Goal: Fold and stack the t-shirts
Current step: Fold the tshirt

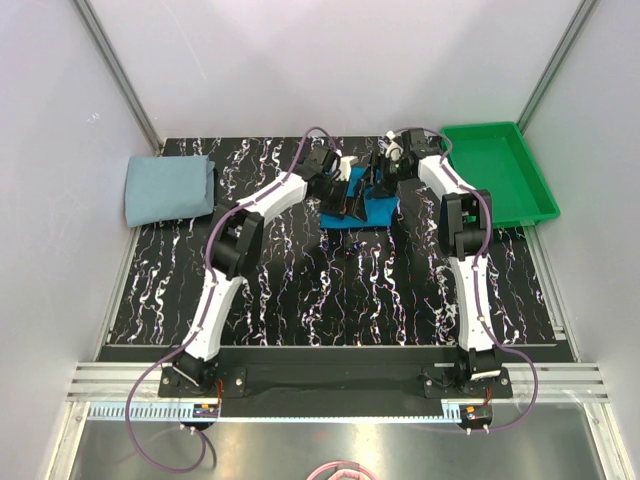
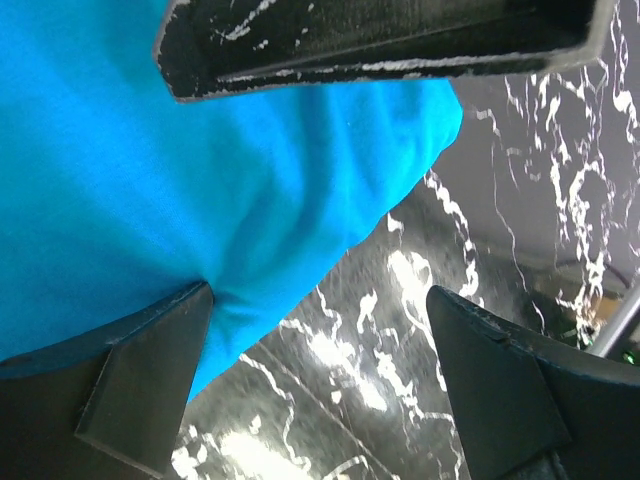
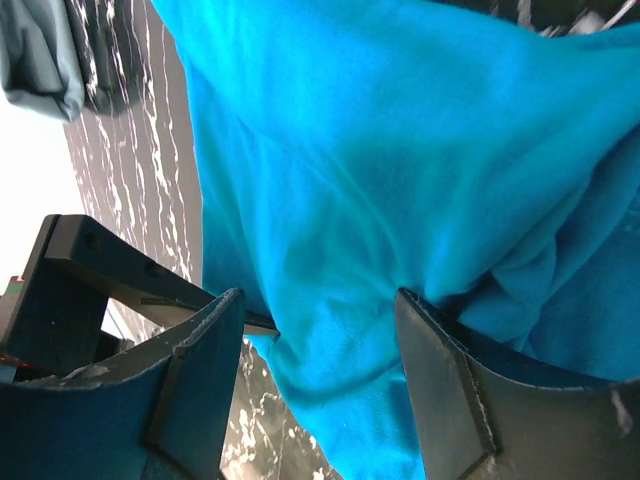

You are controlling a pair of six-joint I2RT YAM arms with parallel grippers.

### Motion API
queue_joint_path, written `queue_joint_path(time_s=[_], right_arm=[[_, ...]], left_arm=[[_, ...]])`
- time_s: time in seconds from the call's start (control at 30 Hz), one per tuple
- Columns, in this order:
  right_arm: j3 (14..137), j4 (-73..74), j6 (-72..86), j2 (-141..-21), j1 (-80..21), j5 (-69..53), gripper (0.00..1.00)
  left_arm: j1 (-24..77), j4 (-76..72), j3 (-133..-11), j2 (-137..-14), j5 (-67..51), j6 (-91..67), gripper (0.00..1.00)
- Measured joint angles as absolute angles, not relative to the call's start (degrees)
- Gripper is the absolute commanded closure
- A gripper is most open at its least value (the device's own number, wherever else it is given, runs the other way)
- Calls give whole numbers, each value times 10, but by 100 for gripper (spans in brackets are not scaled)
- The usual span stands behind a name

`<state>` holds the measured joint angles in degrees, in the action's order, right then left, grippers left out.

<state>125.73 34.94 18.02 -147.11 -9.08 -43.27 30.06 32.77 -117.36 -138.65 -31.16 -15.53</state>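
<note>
Table [image 1: 330, 300]: a black marbled top that carries both shirts, which lie well apart.
Green tray [image 1: 500, 170]: sits at the far right corner, beside the right arm, with no shirt in it.
Grey-blue shirt [image 1: 170, 188]: lies at the far left corner as a neat folded rectangle. It looks finished and is probably the base of the stack.
Teal shirt [image 1: 375, 215]: lies at the far centre under both grippers. It is already folded down to a small bundle, but the wrist views show it rumpled and ridged.
Left gripper [image 2: 320, 370]: spread wide. One finger touches the teal shirt's edge and puckers it, and the other finger is over bare table.
Right gripper [image 3: 320, 370]: jaws stand apart with a ridge of teal cloth between them, and no clear pinch shows.
Done: one shirt is folded and the second is mostly folded.
Left: tidy the last teal fold, then set one shirt on the other. No stack has been made yet.
</note>
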Motion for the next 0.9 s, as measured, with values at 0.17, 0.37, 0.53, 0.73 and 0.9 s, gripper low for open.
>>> queue_joint_path(time_s=[0.17,0.37,0.53,0.73,0.9], right_arm=[[1208,360,176,-1440,-98,-434,31],[1121,375,172,-1386,-100,-432,31],[1087,394,166,-1359,-100,-429,30],[1107,404,150,-1343,-100,-411,29],[1122,404,136,-1312,-100,-397,29]], left_arm=[[301,333,-1111,-1344,-314,-163,3],[304,351,-1040,-1294,-312,-166,3],[316,366,-977,-1241,-310,-168,3],[324,397,-997,-1205,-284,-161,1],[293,411,-1079,-1206,-248,-124,1]])
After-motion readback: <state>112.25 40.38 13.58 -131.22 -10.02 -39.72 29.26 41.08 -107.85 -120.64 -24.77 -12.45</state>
